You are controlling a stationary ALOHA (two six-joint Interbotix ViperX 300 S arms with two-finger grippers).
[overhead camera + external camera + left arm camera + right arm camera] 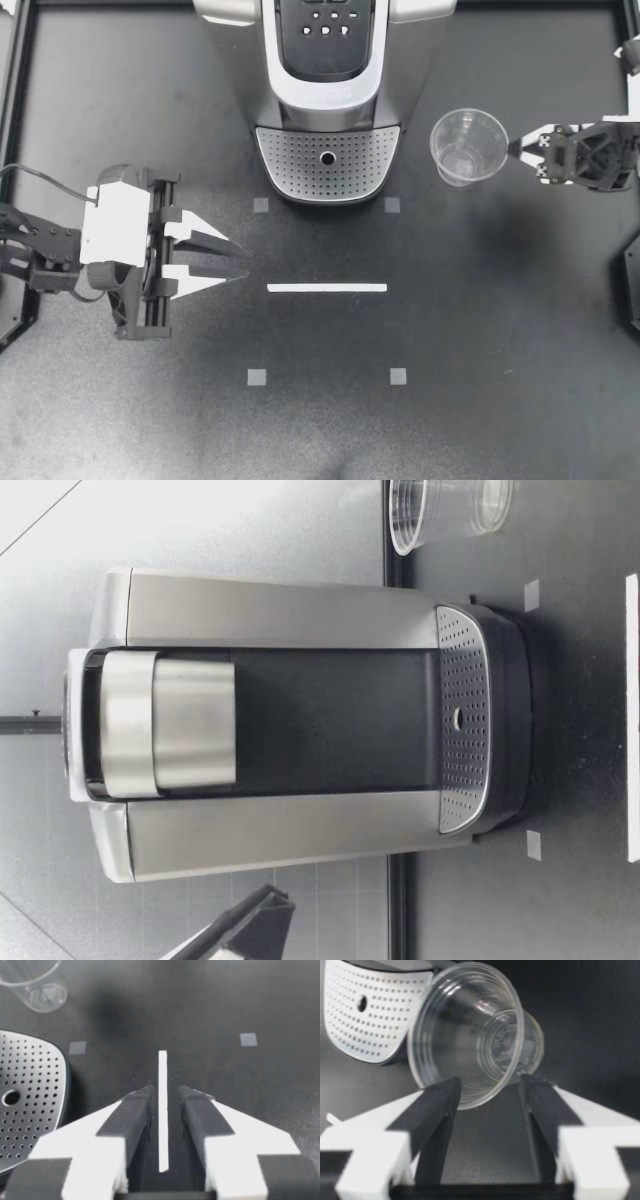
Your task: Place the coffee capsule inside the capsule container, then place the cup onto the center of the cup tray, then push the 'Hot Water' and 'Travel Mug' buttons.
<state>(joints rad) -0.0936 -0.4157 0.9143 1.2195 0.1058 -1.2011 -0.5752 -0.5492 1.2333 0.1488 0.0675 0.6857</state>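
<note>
Dark surface (500,330) carried a coffee machine (325,60) at its far edge, with the perforated cup tray (300,165) at its foot. A clear cup (468,146) stood upright just beside the tray, on my right arm's side, not on it. My right end effector (512,150) was open, its fingertips right at the cup's wall; whether they touched it could not be told. My left end effector (244,262) was mostly closed, fingers slightly apart and holding nothing, pointing at a white strip (327,288) in front of the tray.
</note>
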